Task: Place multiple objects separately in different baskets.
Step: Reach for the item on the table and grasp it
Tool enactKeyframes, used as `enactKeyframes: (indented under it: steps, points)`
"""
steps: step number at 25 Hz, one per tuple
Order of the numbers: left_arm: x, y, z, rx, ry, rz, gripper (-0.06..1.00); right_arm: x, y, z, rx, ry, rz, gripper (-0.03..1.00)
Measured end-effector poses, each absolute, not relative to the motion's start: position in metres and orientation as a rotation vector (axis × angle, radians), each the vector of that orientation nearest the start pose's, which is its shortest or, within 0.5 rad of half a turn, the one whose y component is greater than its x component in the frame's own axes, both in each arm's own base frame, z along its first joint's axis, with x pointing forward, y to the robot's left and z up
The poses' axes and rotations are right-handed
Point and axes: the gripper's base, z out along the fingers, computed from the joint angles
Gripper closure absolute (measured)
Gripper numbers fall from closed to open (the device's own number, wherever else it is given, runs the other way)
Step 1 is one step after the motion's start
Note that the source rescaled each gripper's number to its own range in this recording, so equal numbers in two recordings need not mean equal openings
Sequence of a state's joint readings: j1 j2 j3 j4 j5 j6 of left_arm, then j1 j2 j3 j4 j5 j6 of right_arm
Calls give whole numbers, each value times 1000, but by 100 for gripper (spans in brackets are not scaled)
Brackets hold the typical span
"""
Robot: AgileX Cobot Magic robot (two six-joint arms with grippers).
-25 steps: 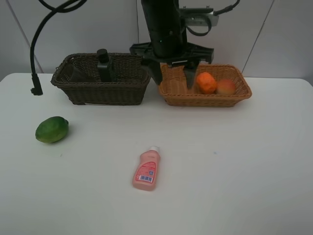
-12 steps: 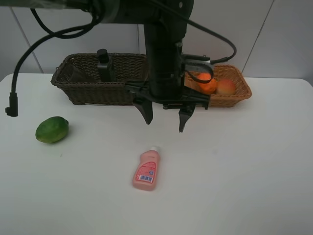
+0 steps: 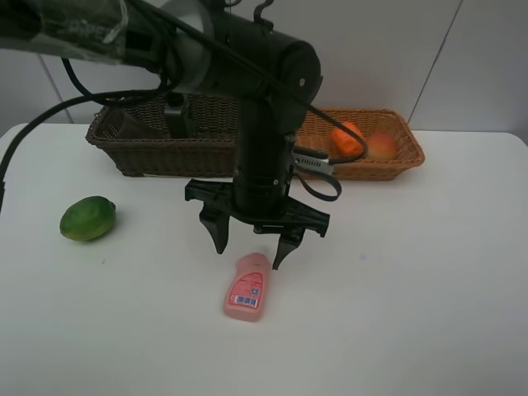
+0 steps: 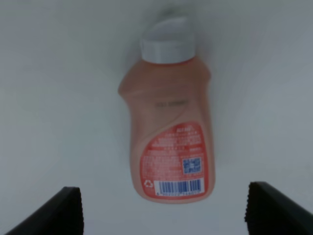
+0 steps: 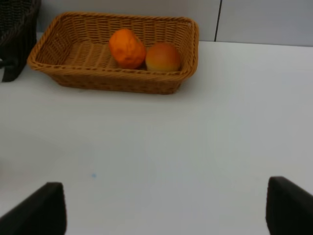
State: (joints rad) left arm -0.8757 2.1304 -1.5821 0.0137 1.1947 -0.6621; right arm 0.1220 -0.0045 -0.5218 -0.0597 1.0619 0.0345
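While the left gripper [image 3: 249, 249] hangs wide open and empty just above the pink white-capped plastic bottle [image 3: 246, 290] lying flat on the white surface [image 3: 412, 289], we're at the pick: next it should lower, straddle the body and close.

Free tabletop [image 3: 396, 272] around pink bottle [image 3: 246, 290]

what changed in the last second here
The left gripper swung from above the light basket forward across the table and down; it now hangs open above the pink bottle, gripping nothing. The pink bottle, green fruit, orange and peach stayed put.
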Motion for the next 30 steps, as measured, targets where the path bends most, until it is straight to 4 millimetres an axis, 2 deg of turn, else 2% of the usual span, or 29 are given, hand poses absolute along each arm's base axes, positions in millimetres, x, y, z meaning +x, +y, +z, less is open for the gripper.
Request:
enactKeyframes:
  steps: [8, 20, 30]
  points:
    - [254, -303, 142, 350, 3220, 190, 7, -8, -6, 283, -85, 2016, 28, 30]
    - [255, -308, 133, 341, 3160, 57, 7, -8, -6, 283, -85, 2016, 28, 30]
    - [248, -304, 115, 354, 3136, 22, 7, -8, -6, 283, -85, 2016, 28, 30]
